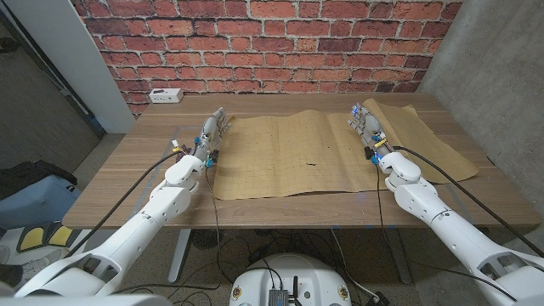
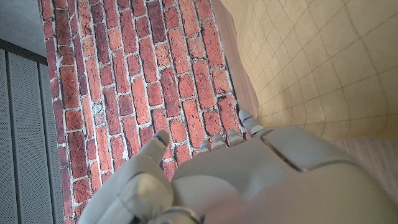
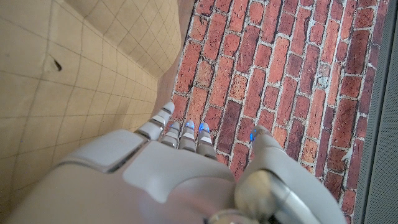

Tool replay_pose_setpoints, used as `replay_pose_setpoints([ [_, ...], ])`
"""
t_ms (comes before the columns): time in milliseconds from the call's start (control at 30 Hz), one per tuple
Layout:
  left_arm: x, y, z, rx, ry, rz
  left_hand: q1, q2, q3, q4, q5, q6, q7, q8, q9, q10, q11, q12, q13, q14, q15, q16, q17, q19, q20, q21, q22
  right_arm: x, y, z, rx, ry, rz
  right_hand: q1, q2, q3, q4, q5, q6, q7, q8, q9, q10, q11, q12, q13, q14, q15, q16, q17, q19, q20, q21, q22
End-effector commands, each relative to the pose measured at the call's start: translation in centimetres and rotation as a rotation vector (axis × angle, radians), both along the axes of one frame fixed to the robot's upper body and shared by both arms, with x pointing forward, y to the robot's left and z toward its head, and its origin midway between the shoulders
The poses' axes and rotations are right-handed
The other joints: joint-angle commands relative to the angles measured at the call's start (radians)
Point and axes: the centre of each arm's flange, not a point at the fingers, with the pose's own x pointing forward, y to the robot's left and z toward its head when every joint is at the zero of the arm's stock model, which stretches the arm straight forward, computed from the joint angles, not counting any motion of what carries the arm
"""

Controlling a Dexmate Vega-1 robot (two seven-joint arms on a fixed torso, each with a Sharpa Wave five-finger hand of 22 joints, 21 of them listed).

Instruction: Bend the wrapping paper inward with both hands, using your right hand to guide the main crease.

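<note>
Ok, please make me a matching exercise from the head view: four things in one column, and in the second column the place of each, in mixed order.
Things:
1. left hand
2. right hand
3. wrapping paper
4. white box

Places:
A. spread over the middle of the table
B. over the paper, well in from its edge on the robot's right
C. at the table's far left corner, near the brick wall
D. at the paper's edge on the robot's left

Pairs: 1-D, 2-B, 3-A, 4-C

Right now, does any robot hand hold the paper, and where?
Nothing is held. The left robot hand stands at the wrapping paper's left side edge and the right robot hand over the paper, in from its right edge, fingers extended.
</note>
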Motion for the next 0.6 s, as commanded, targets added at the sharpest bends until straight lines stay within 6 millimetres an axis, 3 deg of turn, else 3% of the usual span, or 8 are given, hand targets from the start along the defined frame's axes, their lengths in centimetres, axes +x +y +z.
replay_pose_setpoints([
  [33,0.22,-0.06,0.04,0.000,0.000,-0.004,0.003,0.016,0.006,0.001,0.005,-0.069,-0.002,0.005,0.005,-0.080,-0.001,0.004,0.001,-0.066,-0.016,0.006,0.005,-0.008,-0.009,0.003,0.002,0.22,0.08,0.01,-0.001,0.005,0.002,0.010,0.001,0.005,-0.001,0.006,0.007,-0.003,0.005,0.004,-0.001,0.007,0.006,0.003,-0.008,0.002,0.005,0.005,0.007,-0.001,0.001,0.003],
  [233,0.29,-0.11,0.03,0.002,0.000,-0.010,0.002,0.016,0.006,0.000,0.006,-0.066,-0.003,0.006,0.005,-0.078,0.000,0.005,0.001,-0.064,-0.013,0.007,0.004,-0.006,-0.009,0.000,0.002,0.12,0.00,0.04,-0.005,0.010,-0.008,0.012,0.003,0.005,-0.004,0.006,0.007,-0.003,0.005,0.004,0.000,0.010,0.007,0.003,-0.006,0.005,0.005,0.004,0.008,0.001,0.000,0.003],
  [467,0.38,-0.14,0.06,0.005,0.003,-0.015,0.003,0.016,0.005,-0.001,0.006,-0.057,-0.001,0.009,0.005,-0.070,0.002,0.008,0.001,-0.060,-0.009,0.008,0.004,-0.004,-0.005,-0.004,0.002,-0.37,-0.24,0.27,-0.018,0.008,-0.032,0.015,0.010,0.004,-0.010,0.005,0.007,-0.005,0.005,0.004,-0.002,0.013,0.006,0.004,-0.010,0.044,0.006,0.003,-0.014,0.041,-0.013,0.005],
  [600,0.41,-0.25,0.08,0.007,0.005,-0.021,0.003,0.015,0.004,-0.002,0.006,-0.047,0.001,0.012,0.005,-0.062,0.006,0.010,0.001,-0.057,-0.008,0.008,0.004,-0.001,-0.004,-0.005,0.002,-0.72,-0.45,0.46,-0.035,0.003,-0.058,0.023,0.014,0.007,-0.016,0.004,0.016,-0.020,0.008,0.004,0.000,0.014,0.007,0.004,-0.001,0.054,0.009,0.002,-0.011,0.049,-0.013,0.005],
])
